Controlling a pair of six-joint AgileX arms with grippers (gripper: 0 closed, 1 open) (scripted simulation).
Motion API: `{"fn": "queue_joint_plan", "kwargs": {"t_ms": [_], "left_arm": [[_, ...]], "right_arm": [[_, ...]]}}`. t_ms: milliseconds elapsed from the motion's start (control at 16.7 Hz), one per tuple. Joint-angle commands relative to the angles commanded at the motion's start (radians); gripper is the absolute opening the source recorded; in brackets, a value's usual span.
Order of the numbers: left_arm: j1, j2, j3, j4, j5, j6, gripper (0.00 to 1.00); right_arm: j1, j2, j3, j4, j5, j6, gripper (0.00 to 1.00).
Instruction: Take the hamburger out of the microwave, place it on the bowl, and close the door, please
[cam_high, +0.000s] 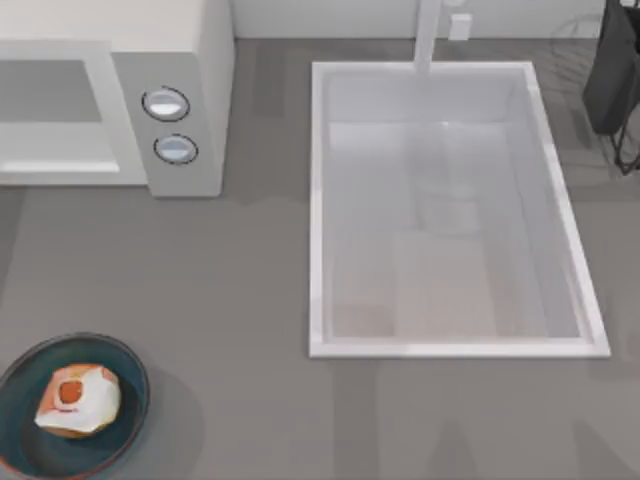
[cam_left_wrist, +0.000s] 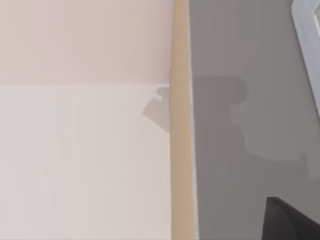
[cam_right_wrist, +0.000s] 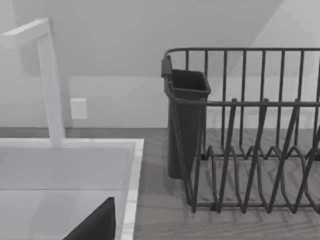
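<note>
The hamburger (cam_high: 78, 400), a tan bun with white patches and an orange-red spot, sits in the dark teal bowl (cam_high: 25, 440) at the table's front left corner. At the back left stands the white microwave (cam_high: 205, 60) with its two round knobs (cam_high: 166, 103). Its door (cam_high: 50, 100) stands open, and the cavity, grey at the back, shows inside a white frame. A dark part of my left gripper (cam_left_wrist: 292, 222) shows over grey countertop beside a pale panel with a tan edge. A dark part of my right gripper (cam_right_wrist: 95, 225) hangs over the sink.
A white rectangular sink (cam_high: 318, 200) with a faucet (cam_high: 428, 35) takes up the middle and right of the table. A dark wire dish rack (cam_right_wrist: 250, 140) with a cutlery cup (cam_right_wrist: 187, 125) stands at the back right. Bare grey countertop lies between bowl, microwave and sink.
</note>
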Motion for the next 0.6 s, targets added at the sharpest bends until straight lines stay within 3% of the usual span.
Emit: {"fn": "queue_joint_plan", "kwargs": {"t_ms": [600], "left_arm": [[0.007, 0.119, -0.247, 0.367, 0.004, 0.005, 0.00]], "right_arm": [[0.000, 0.000, 0.000, 0.000, 0.000, 0.000, 1.00]]}}
